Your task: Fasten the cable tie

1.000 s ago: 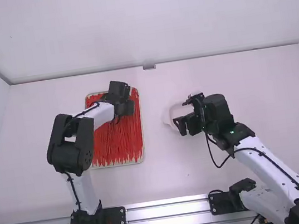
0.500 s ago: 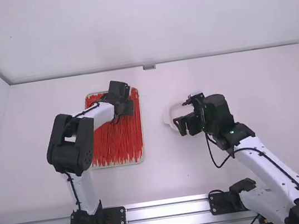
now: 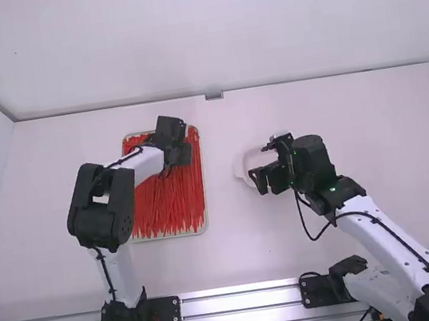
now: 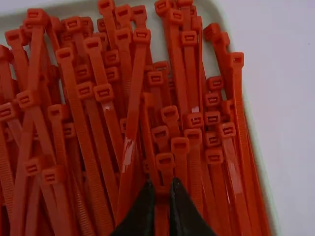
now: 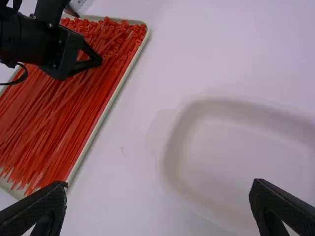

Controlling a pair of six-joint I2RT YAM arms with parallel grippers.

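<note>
A heap of red cable ties (image 3: 163,196) (image 5: 49,123) fills a pale tray (image 3: 202,180) (image 5: 106,118) left of the table's middle. My left gripper (image 3: 179,151) (image 4: 161,196) is down in the far end of the heap, shut on one red cable tie (image 4: 163,164) just below its head. In the right wrist view the left gripper (image 5: 96,60) comes to a closed point on the ties. My right gripper (image 3: 268,165) (image 5: 157,196) hangs open over a white dish (image 3: 242,168) (image 5: 236,152) right of the tray, holding nothing.
The white table (image 3: 370,121) stretches bare to the right and behind the dish. A small grey fitting (image 3: 213,94) sits at the back wall. The tray's right rim lies close to the dish.
</note>
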